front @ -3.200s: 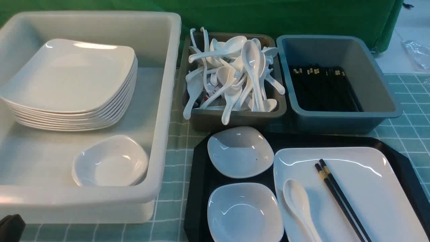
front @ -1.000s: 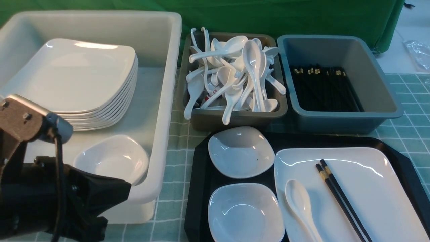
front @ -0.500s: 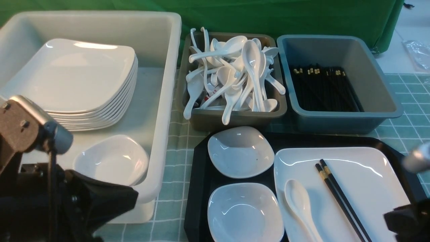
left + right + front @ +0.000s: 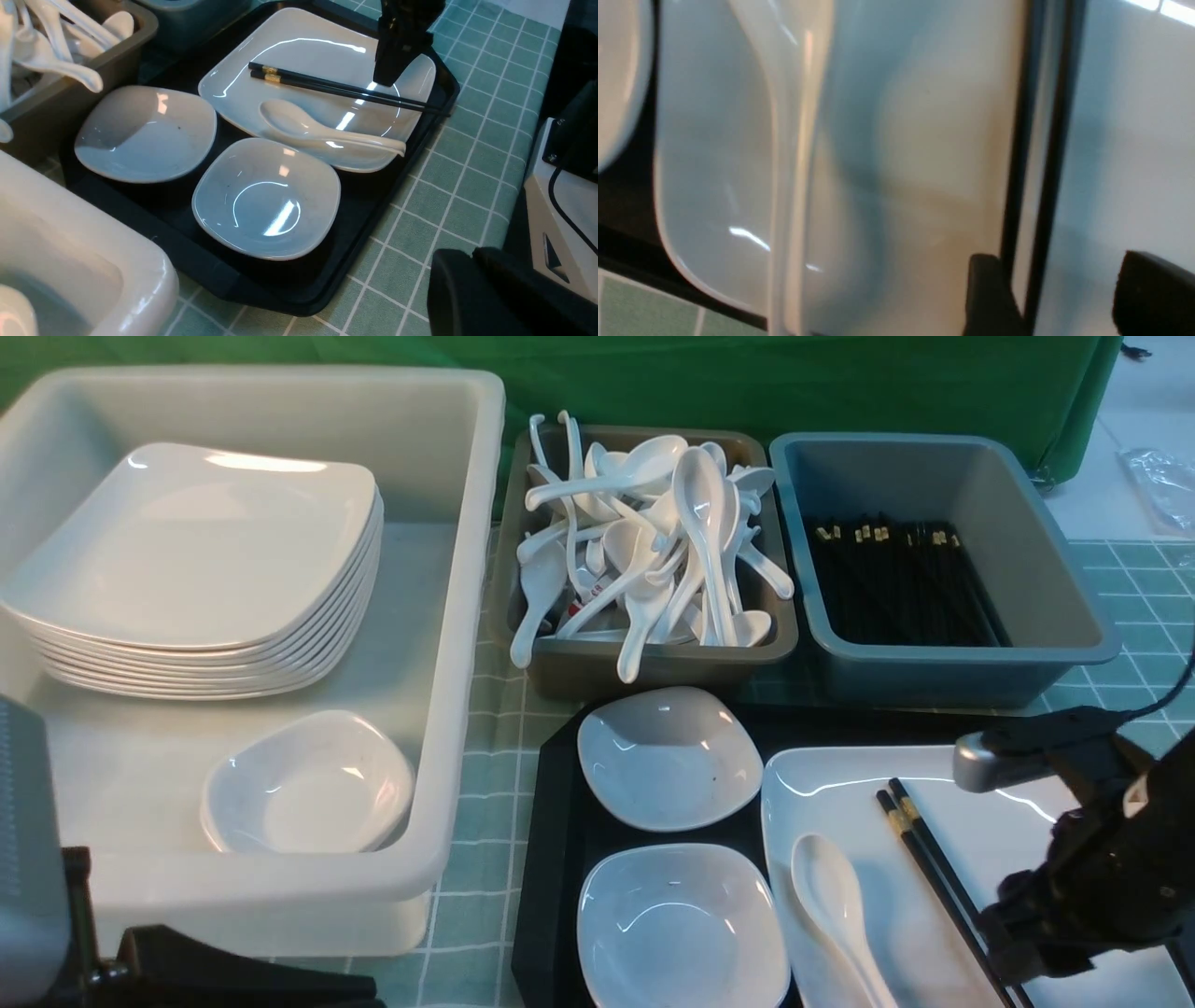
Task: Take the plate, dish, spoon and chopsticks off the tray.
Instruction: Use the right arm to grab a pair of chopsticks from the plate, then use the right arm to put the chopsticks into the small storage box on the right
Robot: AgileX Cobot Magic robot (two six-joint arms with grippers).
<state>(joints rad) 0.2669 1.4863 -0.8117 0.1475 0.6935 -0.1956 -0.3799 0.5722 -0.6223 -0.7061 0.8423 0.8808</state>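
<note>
The right gripper [image 4: 1069, 275] hangs over the plate [image 4: 831, 784] on the tray [image 4: 551, 859], jaws spread above the 2 chopsticks [image 4: 920, 854]. The spoon [image 4: 834, 903] lies beside them. The left gripper [image 4: 472, 284] has its jaws pressed together.

The tray [image 4: 551, 859] is set at the lower right of the frame. Two dishes [image 4: 667, 770] are placed on its left part, one behind the other, and the plate [image 4: 1008, 803] on its right. The spoon [image 4: 826, 887] and chopsticks [image 4: 936, 873] are laid on the plate, with the spoon to the left.
</note>
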